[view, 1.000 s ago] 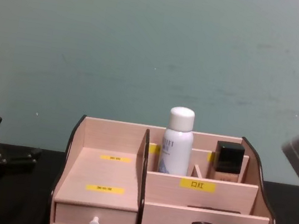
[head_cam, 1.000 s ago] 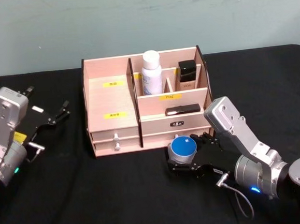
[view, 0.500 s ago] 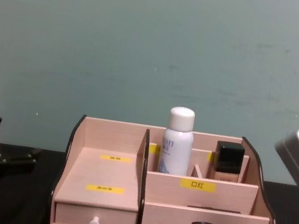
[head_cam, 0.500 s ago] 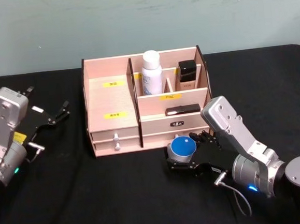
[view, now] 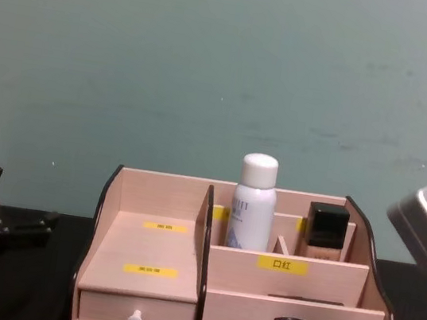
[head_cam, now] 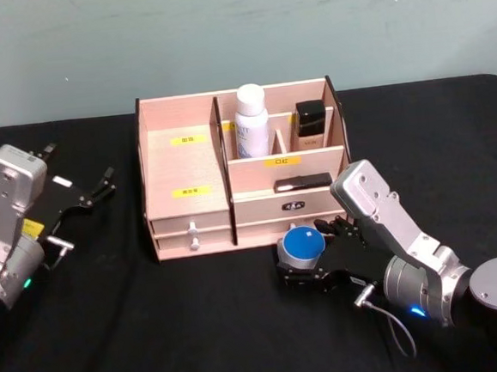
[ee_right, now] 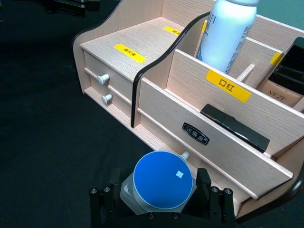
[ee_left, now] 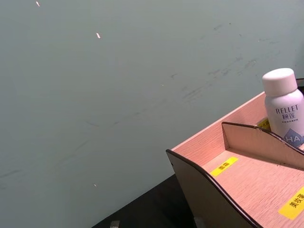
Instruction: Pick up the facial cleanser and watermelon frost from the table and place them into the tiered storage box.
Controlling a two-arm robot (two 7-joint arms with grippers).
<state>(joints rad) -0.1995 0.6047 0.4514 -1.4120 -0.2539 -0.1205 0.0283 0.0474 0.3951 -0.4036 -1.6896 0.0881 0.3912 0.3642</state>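
- Collision risk: the tiered storage box (head_cam: 187, 165) stands mid-desk. The right gripper (head_cam: 306, 259) works just in front of the box's lower right drawer. Moving forward before rising would likely strike the front wall or a knob and shove the box along the desk (head_cam: 199, 328).
- Toppling risk: the facial cleanser (head_cam: 249, 121) is tall and slim. An arm passing low over the box could knock it over.
- Slip risk: the right fingers are open at the sides of the watermelon frost (ee_right: 162, 180), below its blue lid. The smooth wall may slide or tilt. I cannot tell whether it is off the desk.
- Box contents: the cleanser stands upright in the far middle compartment. A black-capped bottle (head_cam: 310, 125) is far right and a dark flat item (head_cam: 302, 182) near right. The left steps are bare and the drawers shut.
- The left gripper (head_cam: 81, 163) is parked far left, fingers apart and empty.
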